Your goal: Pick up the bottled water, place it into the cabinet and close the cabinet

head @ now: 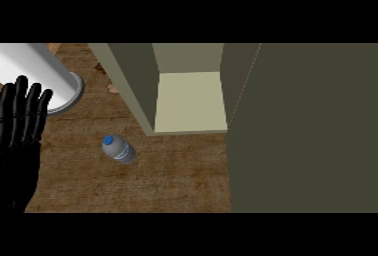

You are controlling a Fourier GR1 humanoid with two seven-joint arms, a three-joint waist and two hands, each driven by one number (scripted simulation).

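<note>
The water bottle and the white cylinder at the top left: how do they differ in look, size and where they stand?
The water bottle is small, clear grey with a blue cap; the white cylinder is far wider, plain white, with no cap in view. The bottle stands apart in front of the open cabinet; the cylinder runs out of the view's top-left corner, just above the open left hand. Both stand on the brown counter.

A small clear plastic water bottle with a blue cap [118, 148] stands on the brown wooden table [170, 180], near the open olive-green cabinet [188, 100]. The black left hand [22, 125] rests at the left edge, fingers [33, 102] straight, beside a white cylinder [44, 75].
</note>
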